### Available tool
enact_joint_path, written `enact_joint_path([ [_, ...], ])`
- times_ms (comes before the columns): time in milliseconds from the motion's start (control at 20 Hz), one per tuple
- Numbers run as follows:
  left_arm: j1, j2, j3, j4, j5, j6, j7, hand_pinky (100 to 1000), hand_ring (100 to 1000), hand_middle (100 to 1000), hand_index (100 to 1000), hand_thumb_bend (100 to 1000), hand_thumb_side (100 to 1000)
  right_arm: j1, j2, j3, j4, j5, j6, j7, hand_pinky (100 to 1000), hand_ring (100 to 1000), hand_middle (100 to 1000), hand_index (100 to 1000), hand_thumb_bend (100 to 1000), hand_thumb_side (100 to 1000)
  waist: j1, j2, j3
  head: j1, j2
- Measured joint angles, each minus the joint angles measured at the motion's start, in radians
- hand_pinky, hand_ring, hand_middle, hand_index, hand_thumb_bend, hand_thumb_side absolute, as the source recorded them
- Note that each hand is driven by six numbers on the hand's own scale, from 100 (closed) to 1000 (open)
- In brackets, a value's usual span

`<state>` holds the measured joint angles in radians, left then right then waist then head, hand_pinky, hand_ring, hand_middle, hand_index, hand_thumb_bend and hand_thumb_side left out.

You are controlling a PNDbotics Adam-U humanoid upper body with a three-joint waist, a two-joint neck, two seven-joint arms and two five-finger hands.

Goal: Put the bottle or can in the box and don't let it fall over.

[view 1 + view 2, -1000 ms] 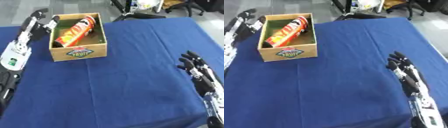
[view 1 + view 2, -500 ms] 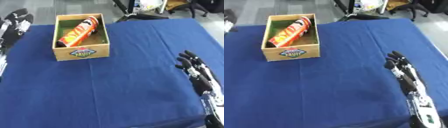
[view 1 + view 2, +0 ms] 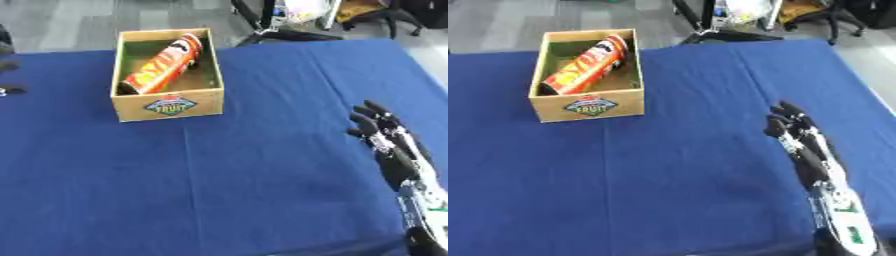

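My left hand [image 3: 7,65] has pulled off the box [image 3: 168,106] to the upper-left frame edge; fingers can't be made out. The can [image 3: 163,64] lies slanted inside the box, not upright. Right hand [image 3: 802,145] idles lower right, fingers straight, empty. Placement looks done.

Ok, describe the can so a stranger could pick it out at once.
Start at the blue cloth-covered table and find the open wooden box with a fruit label near its far left. Inside, a long orange and red cylindrical can lies tilted, its white-topped end toward the far wall. It is the only thing in the box.
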<state>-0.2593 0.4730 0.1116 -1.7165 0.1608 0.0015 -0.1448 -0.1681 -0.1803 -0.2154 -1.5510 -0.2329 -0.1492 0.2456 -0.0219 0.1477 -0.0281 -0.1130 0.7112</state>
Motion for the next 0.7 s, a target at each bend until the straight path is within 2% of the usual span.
enact_joint_path([
  [150, 0.044, -0.032, 0.036, -0.021, -0.043, 0.007, -0.012, 775, 963, 960, 972, 365, 810, 0.003, 0.000, 0.000, 0.000, 0.000, 0.000, 0.000, 797, 890, 844, 921, 553, 431, 0.001, -0.001, 0.004, -0.004, 0.000],
  [200, 0.054, -0.042, 0.048, -0.023, -0.058, 0.007, -0.019, 780, 967, 962, 980, 363, 738, 0.002, 0.000, -0.001, 0.000, 0.000, 0.000, 0.000, 797, 890, 843, 920, 553, 431, 0.000, -0.002, 0.006, -0.005, 0.000],
  [250, 0.062, -0.051, 0.059, -0.023, -0.073, 0.004, -0.027, 785, 967, 963, 982, 267, 619, 0.002, 0.000, -0.001, 0.000, 0.000, 0.000, 0.000, 798, 890, 843, 920, 552, 430, 0.000, -0.003, 0.007, -0.006, 0.000],
  [350, 0.070, -0.063, 0.078, -0.026, -0.101, -0.006, -0.040, 790, 968, 965, 984, 100, 481, 0.002, 0.000, -0.005, 0.000, 0.001, 0.000, 0.000, 797, 890, 843, 920, 552, 431, -0.001, -0.006, 0.008, -0.008, 0.000],
  [400, 0.073, -0.066, 0.085, -0.028, -0.111, -0.011, -0.044, 790, 968, 965, 984, 100, 481, 0.002, 0.000, -0.006, 0.000, 0.002, 0.001, -0.001, 797, 890, 843, 920, 552, 431, -0.002, -0.007, 0.009, -0.008, 0.000],
  [450, 0.075, -0.068, 0.092, -0.029, -0.120, -0.016, -0.048, 797, 973, 970, 989, 100, 421, 0.002, 0.000, -0.006, 0.000, 0.002, 0.001, -0.001, 797, 890, 843, 917, 551, 430, -0.003, -0.007, 0.010, -0.009, 0.000],
  [500, 0.076, -0.068, 0.096, -0.029, -0.127, -0.020, -0.050, 798, 974, 971, 990, 100, 408, 0.002, 0.000, -0.006, 0.000, 0.002, 0.001, -0.002, 797, 890, 843, 915, 552, 430, -0.003, -0.007, 0.011, -0.009, 0.000],
  [700, 0.077, -0.069, 0.105, -0.029, -0.131, -0.036, -0.057, 807, 982, 982, 995, 100, 397, 0.002, 0.000, -0.006, 0.000, 0.004, 0.002, -0.002, 798, 890, 843, 915, 550, 434, -0.003, -0.007, 0.012, -0.009, 0.000],
])
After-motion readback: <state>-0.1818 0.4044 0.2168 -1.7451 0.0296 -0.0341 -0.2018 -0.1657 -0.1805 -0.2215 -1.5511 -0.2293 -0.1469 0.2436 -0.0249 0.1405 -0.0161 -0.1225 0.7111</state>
